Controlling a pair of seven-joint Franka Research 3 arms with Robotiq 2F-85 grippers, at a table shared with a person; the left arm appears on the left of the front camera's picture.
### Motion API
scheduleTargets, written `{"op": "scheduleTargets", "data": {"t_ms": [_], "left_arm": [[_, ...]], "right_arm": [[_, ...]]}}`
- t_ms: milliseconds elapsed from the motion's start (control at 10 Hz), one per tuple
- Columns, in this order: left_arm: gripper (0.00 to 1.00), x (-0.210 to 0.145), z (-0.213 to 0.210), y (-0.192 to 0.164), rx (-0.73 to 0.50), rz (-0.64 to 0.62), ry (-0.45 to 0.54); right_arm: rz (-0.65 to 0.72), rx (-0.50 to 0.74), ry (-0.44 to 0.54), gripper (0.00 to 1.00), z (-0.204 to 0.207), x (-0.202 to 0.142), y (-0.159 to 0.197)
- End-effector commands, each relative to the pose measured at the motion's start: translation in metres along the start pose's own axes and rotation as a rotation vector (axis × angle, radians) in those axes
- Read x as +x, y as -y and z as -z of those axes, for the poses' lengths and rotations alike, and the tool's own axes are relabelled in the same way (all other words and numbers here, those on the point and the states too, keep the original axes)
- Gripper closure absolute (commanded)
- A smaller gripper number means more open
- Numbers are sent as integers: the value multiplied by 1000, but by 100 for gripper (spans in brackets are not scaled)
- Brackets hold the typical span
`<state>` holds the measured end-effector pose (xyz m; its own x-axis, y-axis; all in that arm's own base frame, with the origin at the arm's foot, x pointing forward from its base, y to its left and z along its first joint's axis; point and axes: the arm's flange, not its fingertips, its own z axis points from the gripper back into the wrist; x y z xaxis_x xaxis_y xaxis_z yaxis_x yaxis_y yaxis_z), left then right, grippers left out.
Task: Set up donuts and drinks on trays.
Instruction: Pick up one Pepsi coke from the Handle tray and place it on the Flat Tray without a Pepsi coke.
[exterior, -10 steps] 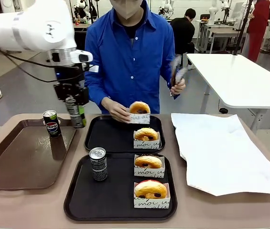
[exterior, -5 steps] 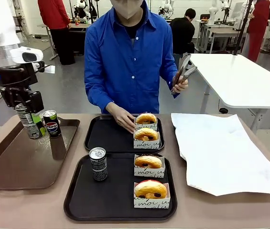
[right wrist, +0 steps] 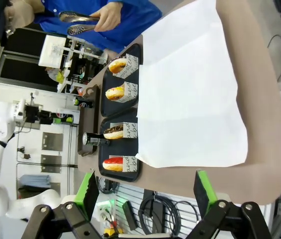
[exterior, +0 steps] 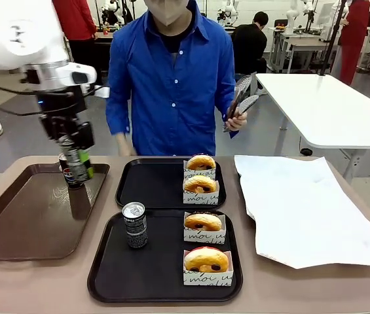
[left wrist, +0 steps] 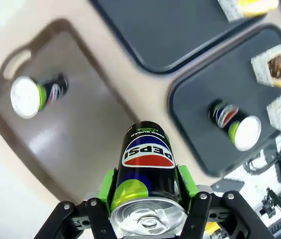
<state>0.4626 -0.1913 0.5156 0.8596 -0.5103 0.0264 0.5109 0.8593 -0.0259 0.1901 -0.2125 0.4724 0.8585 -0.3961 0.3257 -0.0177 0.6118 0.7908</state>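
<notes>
Left pincer pinching a can aloft over the brown tray — best carried upright to the far black tray's bare left half — lowered flat, beside the donuts

Tan table, two black trays one behind the other at its middle, brown tray left of them, white paper sheet right of them
</notes>
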Motion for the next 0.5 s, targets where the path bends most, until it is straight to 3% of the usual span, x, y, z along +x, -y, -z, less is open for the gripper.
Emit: {"op": "scheduleTargets", "data": {"t_ms": [0,200,400], "left_arm": [[41,63,-1,7,46,-6,-24],[41,125,26,20,27,-10,-50],[41,162,49,39,17,-23,-36]], "right_arm": [[-14,31,16,0,3,1,0],[-14,31,16,0,3,1,0],[-14,31,16,0,3,1,0]]}}
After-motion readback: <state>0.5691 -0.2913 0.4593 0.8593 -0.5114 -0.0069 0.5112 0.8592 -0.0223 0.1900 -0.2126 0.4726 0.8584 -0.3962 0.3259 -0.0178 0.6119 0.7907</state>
